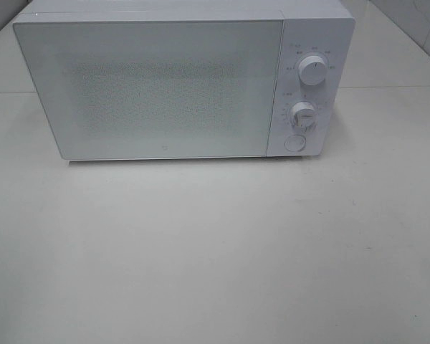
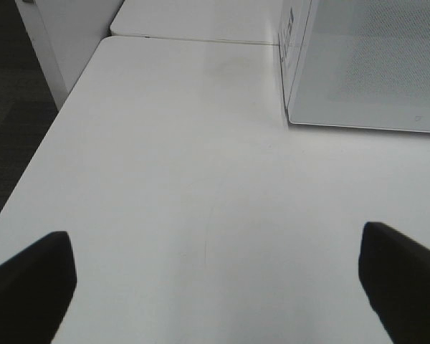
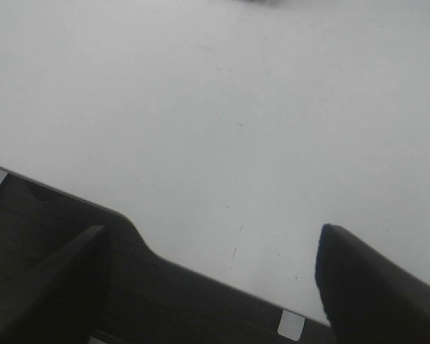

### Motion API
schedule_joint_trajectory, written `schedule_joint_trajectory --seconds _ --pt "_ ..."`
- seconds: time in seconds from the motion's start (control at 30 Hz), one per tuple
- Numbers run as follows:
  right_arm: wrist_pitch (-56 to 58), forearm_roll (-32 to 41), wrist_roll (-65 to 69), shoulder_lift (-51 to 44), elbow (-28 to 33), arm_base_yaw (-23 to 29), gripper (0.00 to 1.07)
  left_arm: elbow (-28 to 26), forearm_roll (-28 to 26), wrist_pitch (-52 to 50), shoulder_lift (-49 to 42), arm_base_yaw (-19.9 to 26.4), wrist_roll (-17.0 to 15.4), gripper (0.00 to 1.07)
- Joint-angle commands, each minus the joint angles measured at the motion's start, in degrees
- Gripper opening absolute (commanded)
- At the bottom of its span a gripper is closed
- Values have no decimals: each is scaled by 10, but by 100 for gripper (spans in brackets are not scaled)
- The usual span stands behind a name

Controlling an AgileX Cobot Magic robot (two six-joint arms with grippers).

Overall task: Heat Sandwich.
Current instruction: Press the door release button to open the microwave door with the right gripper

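You can't see the sandwich in any view (perhaps it's behind the shut microwave [image 1: 165, 86] door). Expect it to be light, soft and easily crushed, so pinch gently across the crusts. The 2 grippers, left gripper [image 2: 215, 287] and right gripper [image 3: 211, 279], stand wide and empty above the table [image 1: 215, 251].
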Motion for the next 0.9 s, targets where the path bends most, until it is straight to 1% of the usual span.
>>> schedule_joint_trajectory --seconds 0.03,0.07,0.13,0.17,0.3,0.33,0.4,0.9 --pt "-19 -1 3 -32 14 -45 76 3 -5 -2 -14 0 1 99" --pt "-19 -1 3 -32 14 -45 76 3 -5 -2 -14 0 1 99" --pt "-36 -1 3 -53 17 -72 76 3 -5 -2 -14 0 1 99" --pt "-45 -1 3 -74 19 -96 76 3 -5 -2 -14 0 1 99" --pt "-58 -1 3 -103 22 -119 76 3 -5 -2 -14 0 1 99" --pt "-78 -1 3 -129 37 -133 76 3 -5 -2 -14 0 1 99" --pt "-83 -1 2 -128 39 -145 76 3 -4 -2 -14 0 1 99" --pt "-93 -1 3 -128 32 -149 76 3 -4 -2 -13 0 1 99"
